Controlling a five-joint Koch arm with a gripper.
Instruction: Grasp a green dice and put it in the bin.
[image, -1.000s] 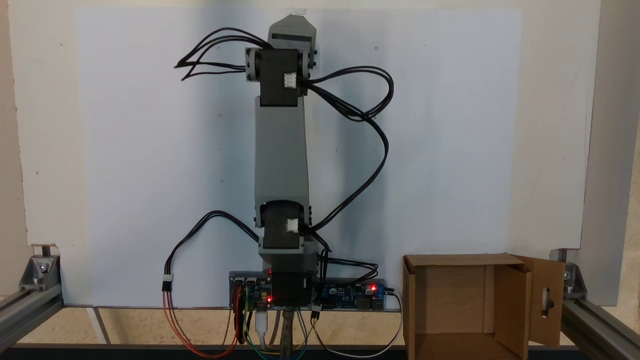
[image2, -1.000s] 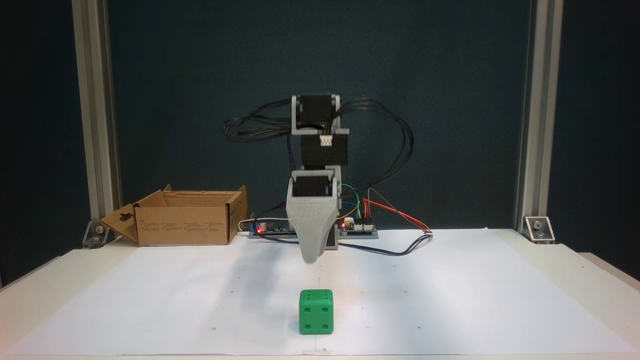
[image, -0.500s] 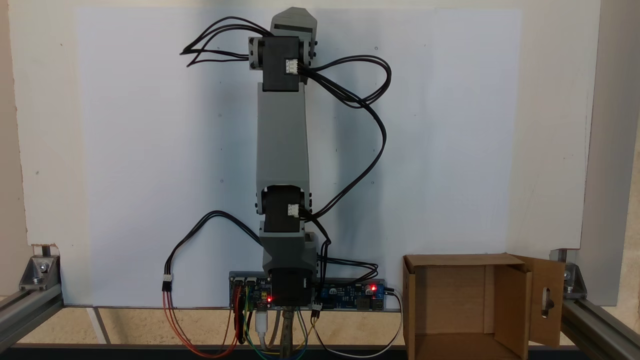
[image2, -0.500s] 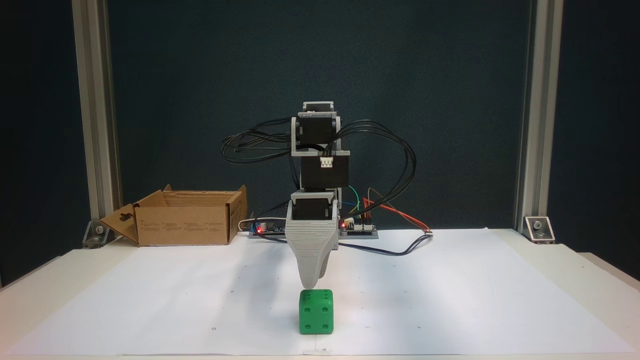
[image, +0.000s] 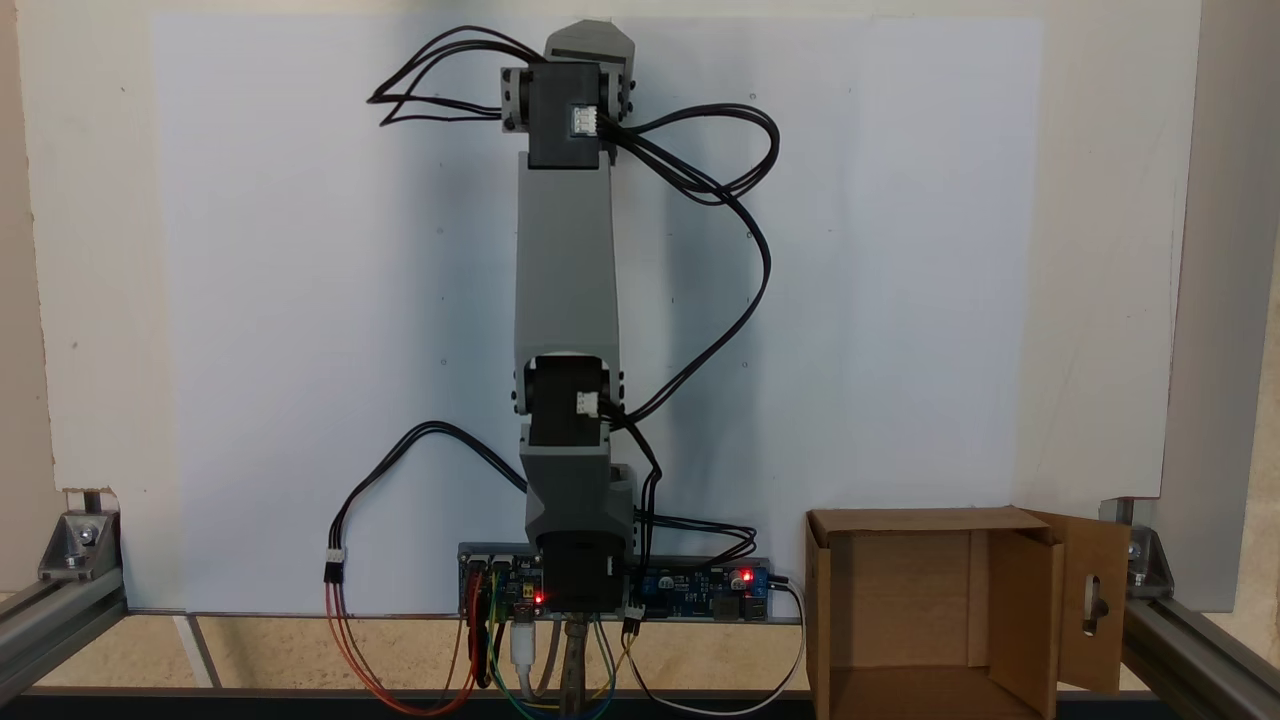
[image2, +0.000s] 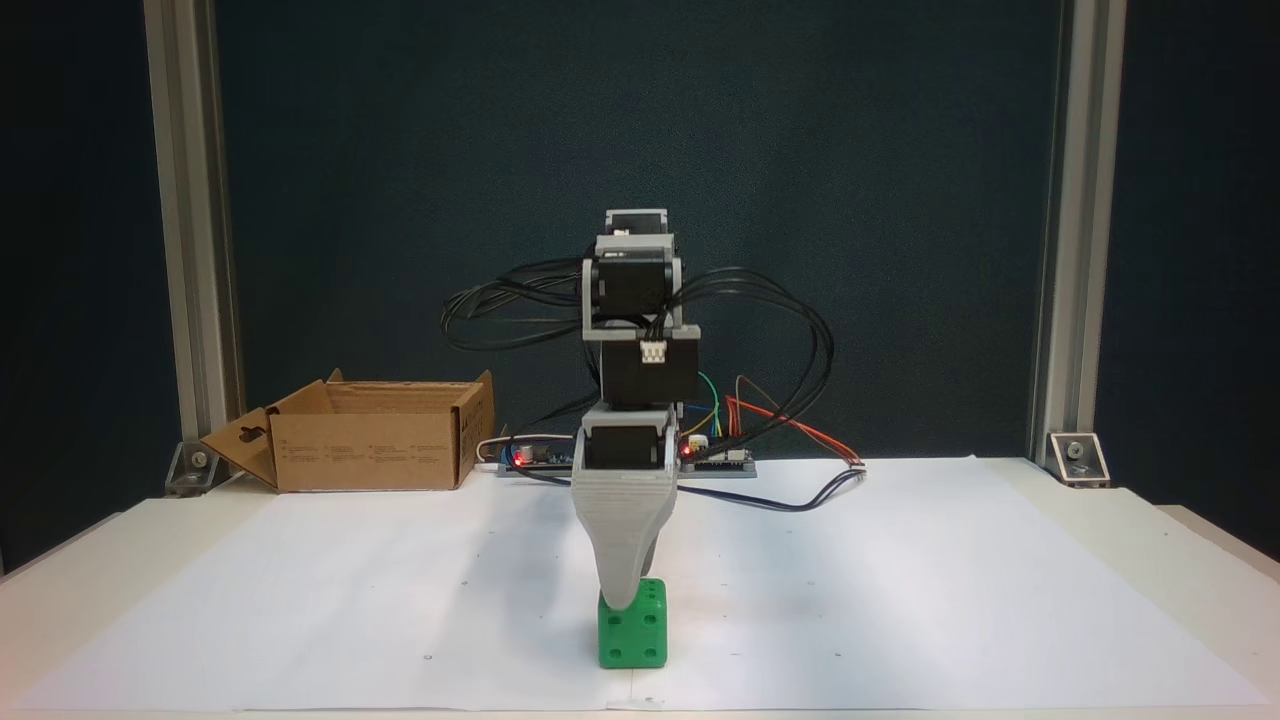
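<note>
From my front camera, the gripper covers the upper left of the green dice, and I see one jaw tip, so its opening is unclear. From above, the bin is cut off at the bottom edge.

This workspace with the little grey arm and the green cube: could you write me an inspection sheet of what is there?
Surface: white paper sheet over a pale table.
Job's things: green dice sits on the paper near the front edge; cardboard bin stands open at the back left in a fixed view, nothing seen inside from above.
Clutter: nothing seen.
Gripper: grey, pointing down, its tip overlapping the dice's top; whether it is open or shut cannot be told.
Cables: black loops along the arm; coloured wires at the circuit boards.
Surroundings: aluminium frame posts, dark backdrop.
</note>
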